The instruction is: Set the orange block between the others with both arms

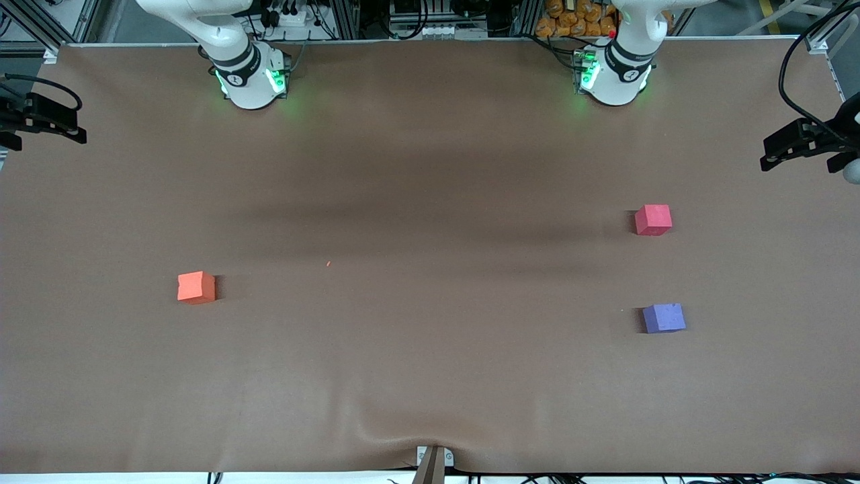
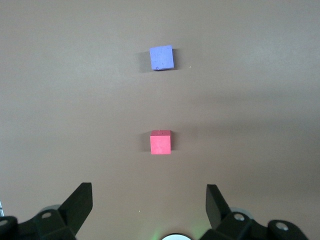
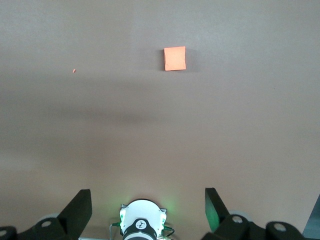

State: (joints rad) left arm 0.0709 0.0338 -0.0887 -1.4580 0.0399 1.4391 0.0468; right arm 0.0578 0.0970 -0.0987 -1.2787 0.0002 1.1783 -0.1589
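Note:
The orange block (image 1: 196,287) (image 3: 175,58) sits alone on the brown table toward the right arm's end. Toward the left arm's end lie the others: a pinkish-red cube (image 1: 653,220) (image 2: 160,142) and a purple-blue cube (image 1: 664,318) (image 2: 161,57), the purple one nearer the front camera, with a bare gap between them. My left gripper (image 2: 148,192) hangs open and empty high above its own end of the table. My right gripper (image 3: 147,197) is likewise open and empty, high over the right arm's end of the table. Both hands show in the front view.
A tiny orange crumb (image 1: 328,263) lies on the brown cloth (image 1: 430,168) near mid-table. My black grippers jut in at the table's two ends (image 1: 40,117) (image 1: 806,142). Green-lit bases (image 1: 252,77) (image 1: 613,74) stand along the table's edge farthest from the front camera.

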